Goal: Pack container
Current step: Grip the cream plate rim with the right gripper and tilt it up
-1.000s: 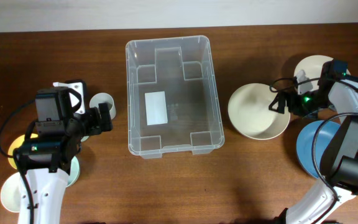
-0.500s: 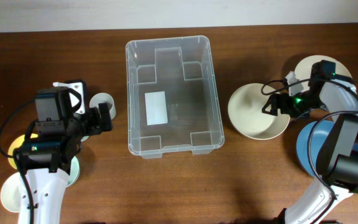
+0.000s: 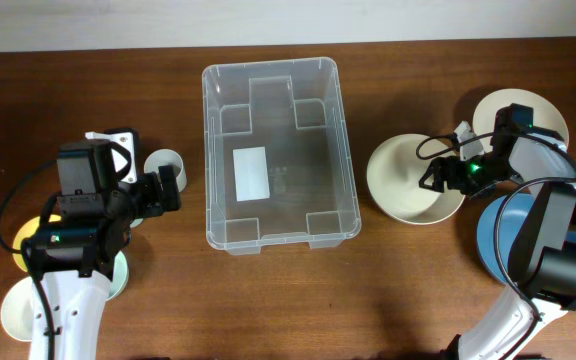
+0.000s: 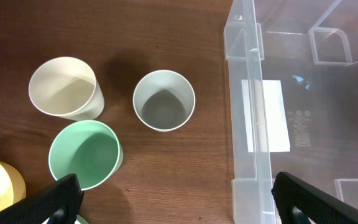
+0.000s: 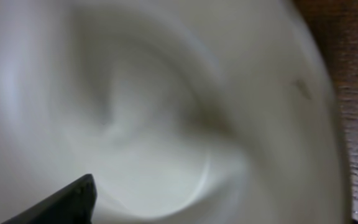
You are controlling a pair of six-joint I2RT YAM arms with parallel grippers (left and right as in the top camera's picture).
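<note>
Container [image 3: 308, 175] lies in the middle of the table [image 3: 408, 300], its long side running away from the arms, with a white label [image 3: 251, 172] showing through its floor. To its left stand several round things. A white cup [image 3: 165, 164] is nearest the container's wall. Further out are a green cup [image 4: 84, 154], a cream cup [image 4: 64, 87] and a yellow bowl [image 3: 23, 240], the last partly hidden under the left arm. To the right of the container, across a strip of wood, sits a cream bowl [image 3: 403, 180]. A second pale bowl [image 3: 513, 103] lies behind it toward the far edge. A blue bowl [image 3: 503, 235] sits nearer the front, half covered by the right arm.

The left arm rises from the front left corner and bends so that the left gripper [image 3: 169, 189] points toward the container. It hovers just beside the white cup, with its jaws spread wide and nothing held. The right arm comes up from the front right, passes over the blue bowl and reaches leftward. This puts the right gripper [image 3: 436, 178] at the cream bowl's right rim. In the blurred right wrist view one finger [image 5: 61, 202] shows inside the bowl; whether the jaws are pinching the rim cannot be told
</note>
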